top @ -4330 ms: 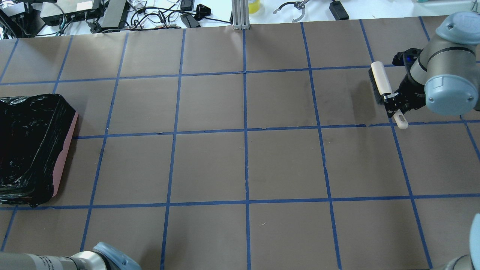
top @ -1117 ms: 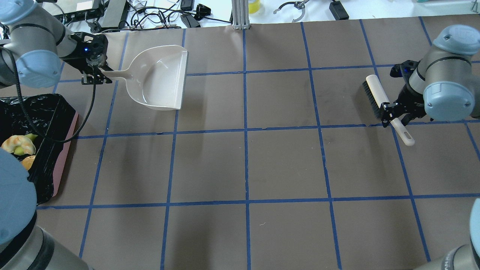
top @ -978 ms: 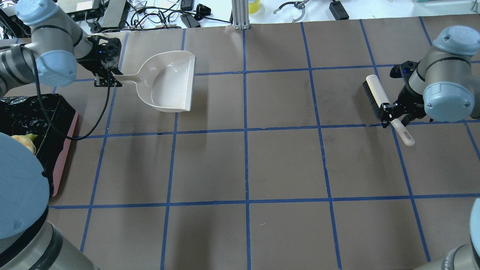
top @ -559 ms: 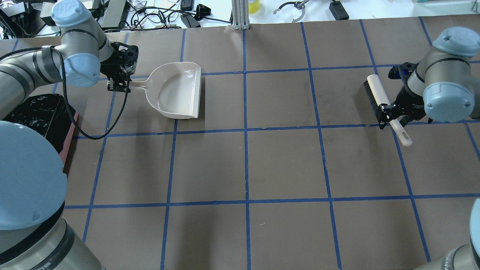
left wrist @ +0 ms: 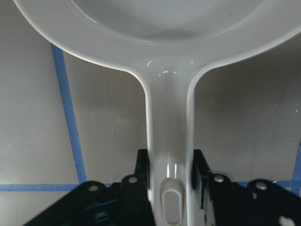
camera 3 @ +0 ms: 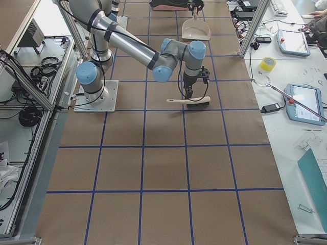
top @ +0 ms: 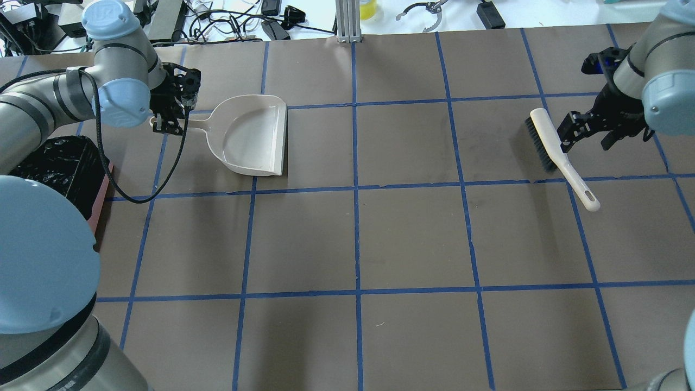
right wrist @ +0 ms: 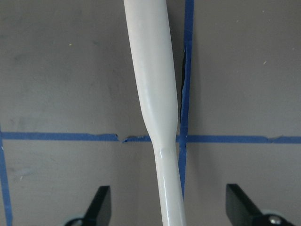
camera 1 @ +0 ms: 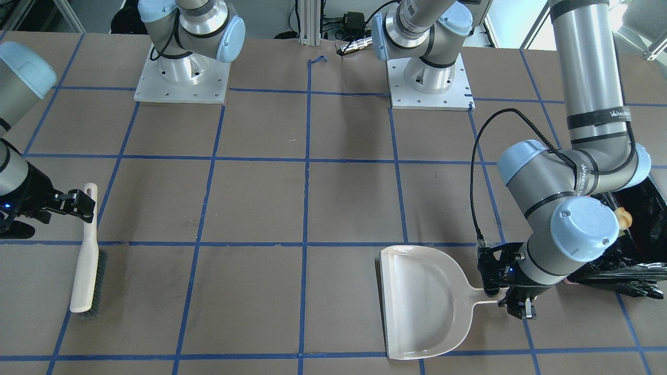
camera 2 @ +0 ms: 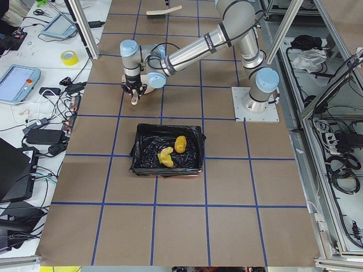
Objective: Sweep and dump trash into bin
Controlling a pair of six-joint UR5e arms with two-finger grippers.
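The bin (camera 2: 193,148), pink-sided with a black bag, holds an orange-brown lump (camera 2: 180,144) and a pale curved piece (camera 2: 165,157); I cannot make out the yellow wedge. In the overhead view my left arm hides most of the bin (top: 70,163). My left gripper (top: 169,117) is shut on the handle (left wrist: 169,141) of the off-white dustpan (top: 252,136), which rests on the table; the front view shows it too (camera 1: 422,302). My right gripper (top: 589,133) is open above the brush (top: 548,141), which lies on the table. Its handle (right wrist: 155,94) runs between the spread fingers (right wrist: 101,202).
The table is brown paper with a blue tape grid. Cables, power bricks and a metal post (top: 347,21) lie beyond the far edge. Both arm bases (camera 1: 182,78) stand at the robot's side. My left elbow (top: 38,260) looms over the near left corner.
My right gripper has opened, let go of the brush and risen a little; the brush now lies on the table. My left gripper has carried the dustpan far to the right.
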